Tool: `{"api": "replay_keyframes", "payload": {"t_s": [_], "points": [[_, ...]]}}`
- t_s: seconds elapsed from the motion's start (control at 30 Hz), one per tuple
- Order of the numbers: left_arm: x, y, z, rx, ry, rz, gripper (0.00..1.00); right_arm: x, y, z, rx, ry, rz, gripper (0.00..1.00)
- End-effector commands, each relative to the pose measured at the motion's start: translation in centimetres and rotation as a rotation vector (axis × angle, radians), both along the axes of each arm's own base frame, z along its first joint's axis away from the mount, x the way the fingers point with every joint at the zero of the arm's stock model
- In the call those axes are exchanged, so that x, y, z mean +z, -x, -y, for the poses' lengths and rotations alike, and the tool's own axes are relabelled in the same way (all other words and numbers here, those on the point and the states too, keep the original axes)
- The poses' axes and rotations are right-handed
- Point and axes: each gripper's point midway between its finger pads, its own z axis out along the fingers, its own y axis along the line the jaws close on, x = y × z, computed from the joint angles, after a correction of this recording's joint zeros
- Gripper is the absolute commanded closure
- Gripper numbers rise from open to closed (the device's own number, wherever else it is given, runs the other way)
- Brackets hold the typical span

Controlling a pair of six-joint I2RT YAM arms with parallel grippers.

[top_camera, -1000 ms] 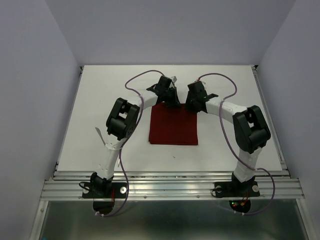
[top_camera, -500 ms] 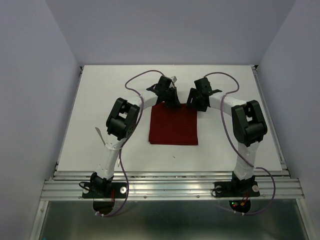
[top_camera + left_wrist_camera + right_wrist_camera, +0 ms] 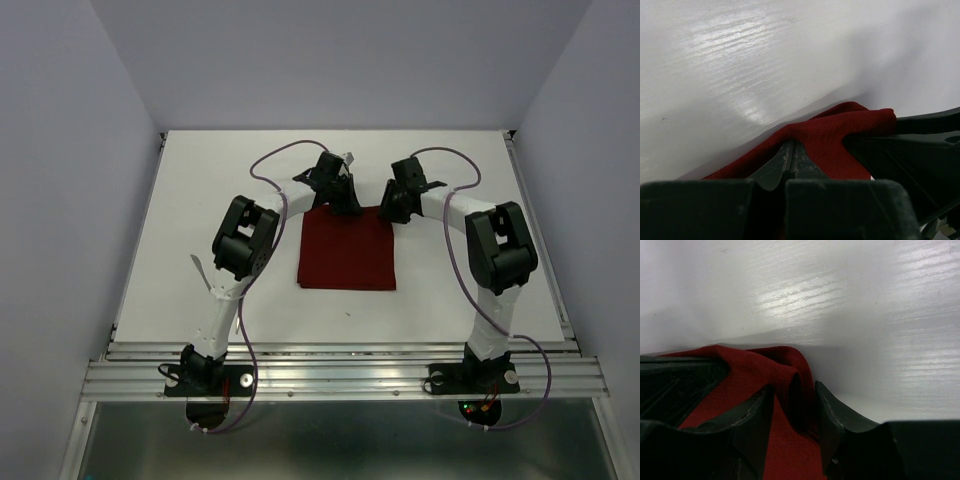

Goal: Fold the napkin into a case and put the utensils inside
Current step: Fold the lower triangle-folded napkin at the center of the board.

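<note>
We are looking at the dark red napkin (image 3: pixel 347 252), which is lying flat as a square in the middle of the white surface (image 3: pixel 200 200) in the top view. It is not looking like a long thin case yet. We are finding a utensil at the left in the top view, partly under the left arm.

The left tool (image 3: pixel 345 203) is sitting at the napkin's top edge, near the middle of it, just where it was a moment ago. In its own wrist view its two fingers (image 3: pixel 782 162) are pressed tight together, and the cloth is rising up to them, so we are judging that it is pinching the napkin.

The right tool (image 3: pixel 388 212) is the one that is changing. A second ago it was at the napkin's upper right corner. Then it was lifting up and away toward the top of the frame. Now it is coming back down onto that same corner. In its wrist view its fingers (image 3: pixel 752 420) are standing apart, with a bump of red cloth sitting between them. We cannot tell if they are squeezing the cloth yet.

We are guessing that the right tool is trying again to get a better hold. When both tools are holding the top edge, the two arms can be pulling that edge over to make the next fold.
</note>
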Motion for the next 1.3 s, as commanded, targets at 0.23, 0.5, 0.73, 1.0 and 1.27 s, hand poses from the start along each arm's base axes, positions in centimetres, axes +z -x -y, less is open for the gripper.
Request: {"api": "replay_keyframes", "payload": {"t_s": [0.23,0.5,0.73,1.0,1.27], "points": [[-4.5,2.8,-2.8,0.008,-0.138,-0.121,1.00,4.3,-1.2,-0.9,-0.012,-0.084,0.120,0.75],[-4.7,2.8,-2.9,0.009,-0.141,-0.123,1.00,5.1,-1.4,-2.4,0.017,-0.113,0.139,0.99],[-4.6,2.8,-2.9,0.008,-0.140,-0.121,1.00,6.6,-1.5,-5.1,0.072,-0.175,0.164,0.99],[-4.6,2.8,-2.9,0.010,-0.142,-0.123,1.00,7.1,-1.9,-8.7,0.129,-0.211,0.171,0.99],[-4.6,2.8,-2.9,0.012,-0.142,-0.123,1.00,6.2,-2.3,-11.0,0.137,-0.241,0.149,0.99]]}}
